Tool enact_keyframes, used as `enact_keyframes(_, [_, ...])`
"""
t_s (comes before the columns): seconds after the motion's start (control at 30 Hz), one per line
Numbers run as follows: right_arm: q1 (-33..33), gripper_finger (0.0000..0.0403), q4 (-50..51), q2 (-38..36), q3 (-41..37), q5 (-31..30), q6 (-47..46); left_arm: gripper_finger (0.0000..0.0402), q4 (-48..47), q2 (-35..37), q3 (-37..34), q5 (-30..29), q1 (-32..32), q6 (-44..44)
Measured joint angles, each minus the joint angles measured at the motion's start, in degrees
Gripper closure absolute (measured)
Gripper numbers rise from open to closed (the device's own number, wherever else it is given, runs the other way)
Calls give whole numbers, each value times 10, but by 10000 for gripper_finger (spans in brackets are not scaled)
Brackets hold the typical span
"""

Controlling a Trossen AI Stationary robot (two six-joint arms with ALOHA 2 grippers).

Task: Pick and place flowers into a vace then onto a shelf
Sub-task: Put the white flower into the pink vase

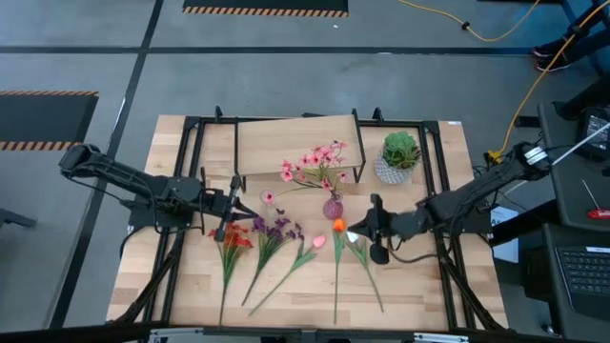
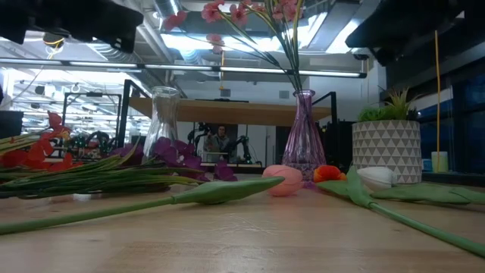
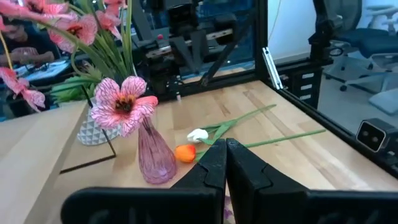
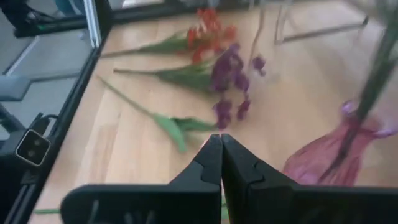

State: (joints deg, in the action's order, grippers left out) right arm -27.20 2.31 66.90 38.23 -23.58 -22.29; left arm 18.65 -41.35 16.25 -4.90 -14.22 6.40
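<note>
1. Desk [image 1: 419, 276]: light-wood top carrying all the items, seen whole in the high view.
2. Shelf [image 1: 286, 143]: low light-wood board on thin black legs, at the far middle of the desk.
3. Pink glass vase [image 1: 332, 207]: upright just near of the shelf; it holds a spray of pink flowers [image 1: 315, 164] that leans over the shelf.
4. Clear glass vase [image 2: 161, 114]: upright, left of the pink vase in the low view.
5. Loose flowers lying flat on the near half of the desk, left to right: red flower [image 1: 232, 238], purple flowers [image 1: 276, 229], pink tulip [image 1: 317, 242], orange tulip [image 1: 337, 227], white tulip [image 1: 354, 236].
6. Potted green plant [image 1: 400, 155]: in a white patterned pot, right of the shelf.
7. Left pincer [image 1: 227, 207]: fingers pressed together, empty, above the red flower.
8. Right pincer [image 1: 368, 232]: fingers pressed together, holding nothing, beside the white tulip and the orange tulip.
</note>
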Motion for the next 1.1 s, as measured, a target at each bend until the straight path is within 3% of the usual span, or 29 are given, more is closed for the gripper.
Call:
enact_keyframes(0.3, [-91,402,179,126,145,-77,-168,398,3,0,0,-15,-31,-16])
enact_keyframes(0.53, [-125,402,318,192,242,-112,-272,398,2,0,0,-15,-38,-5])
enact_keyframes(0.77, [-131,402,467,225,283,-81,-418,398,0,0,0,-15,-37,-6])
enact_keyframes(0.97, [-131,396,469,228,272,-49,-494,398,0,0,0,-15,-37,-6])
enact_keyframes(1.1, [-131,382,467,228,271,-48,-494,398,0,0,0,-15,-37,-6])
